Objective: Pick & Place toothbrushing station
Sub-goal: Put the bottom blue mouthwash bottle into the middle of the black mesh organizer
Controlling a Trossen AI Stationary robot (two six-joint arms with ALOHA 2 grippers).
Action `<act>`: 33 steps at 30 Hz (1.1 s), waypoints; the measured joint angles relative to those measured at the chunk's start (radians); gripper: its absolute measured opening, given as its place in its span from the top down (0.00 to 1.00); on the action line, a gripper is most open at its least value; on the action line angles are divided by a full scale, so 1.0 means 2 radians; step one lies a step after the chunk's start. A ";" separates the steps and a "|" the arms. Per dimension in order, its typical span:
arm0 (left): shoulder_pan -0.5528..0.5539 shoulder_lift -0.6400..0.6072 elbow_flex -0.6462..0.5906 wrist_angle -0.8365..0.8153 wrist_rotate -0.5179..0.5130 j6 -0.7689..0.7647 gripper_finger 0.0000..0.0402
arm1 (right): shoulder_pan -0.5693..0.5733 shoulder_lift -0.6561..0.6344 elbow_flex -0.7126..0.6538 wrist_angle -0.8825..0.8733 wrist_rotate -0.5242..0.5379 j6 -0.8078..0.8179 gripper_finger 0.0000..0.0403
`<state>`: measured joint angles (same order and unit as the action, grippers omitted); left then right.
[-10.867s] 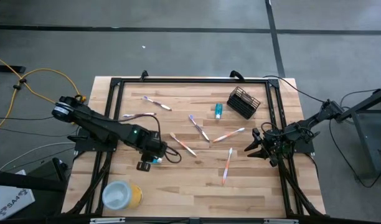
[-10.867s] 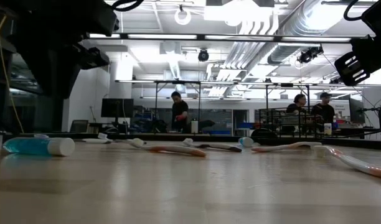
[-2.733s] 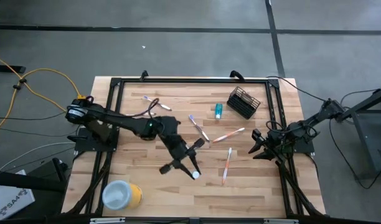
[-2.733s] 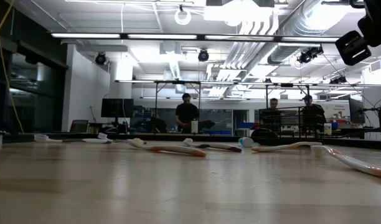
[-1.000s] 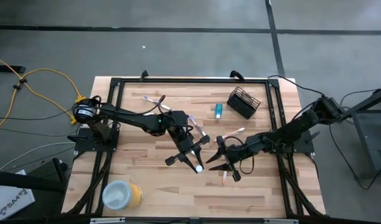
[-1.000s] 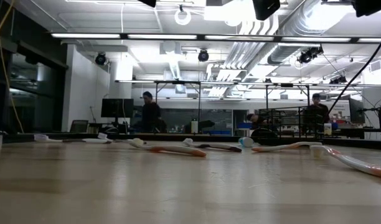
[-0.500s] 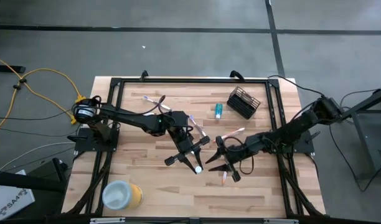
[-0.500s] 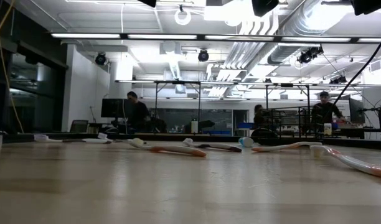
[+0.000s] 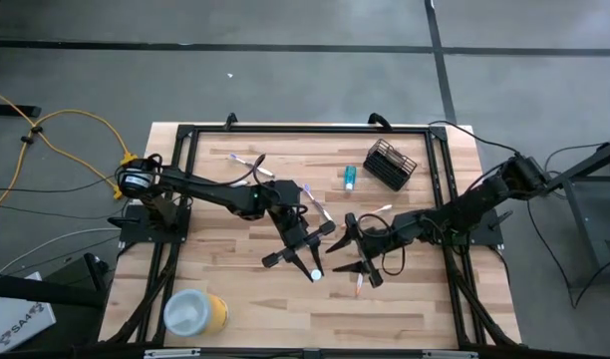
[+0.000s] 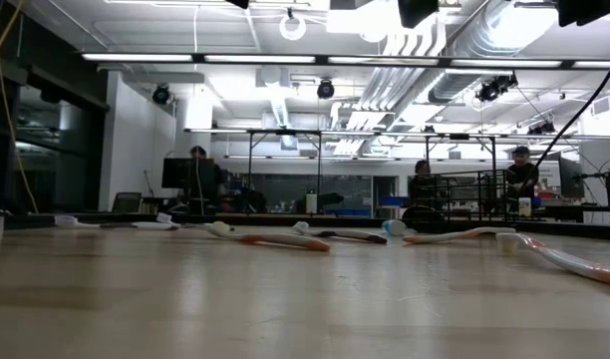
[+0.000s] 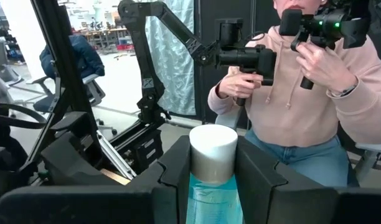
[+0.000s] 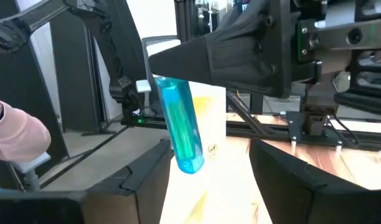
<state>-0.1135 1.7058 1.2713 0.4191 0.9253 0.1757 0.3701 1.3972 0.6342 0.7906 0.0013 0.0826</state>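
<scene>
Above the middle of the worktop (image 9: 225, 299), the left pincer (image 9: 303, 261) clamps a blue tube (image 12: 181, 127) and holds it out just in front of the wide-spread fingers of the right pincer (image 9: 347, 257), apparently for a handover toward the wire-mesh holder (image 9: 390, 164) near the far right corner.

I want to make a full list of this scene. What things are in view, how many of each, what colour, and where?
Table: one, pale wood, under both arms.
Wire-mesh holder: one, black, far right part of the table.
Toothbrushes: several, pale with pink or orange, scattered mid-table; the arms cover some, so no exact count.
Loose blue tube: one, lying left of the holder.
Held blue tube: one, white cap, raised above mid-table.
Yellow cylinder: one, white top, near left corner.
People: one, pink hoodie, beyond the table; about three more, farther back in the room.
Left gripper: clamped on the held blue tube.
Right gripper: open, facing that tube.
</scene>
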 joint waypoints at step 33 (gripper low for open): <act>-0.001 0.000 0.000 -0.011 0.003 -0.003 0.79 | -0.002 0.107 0.090 0.015 -0.044 -0.004 0.48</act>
<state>-0.1150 1.7065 1.2720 0.3962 0.9305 0.1700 0.3660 1.6108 0.8135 0.8198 -0.0858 0.0746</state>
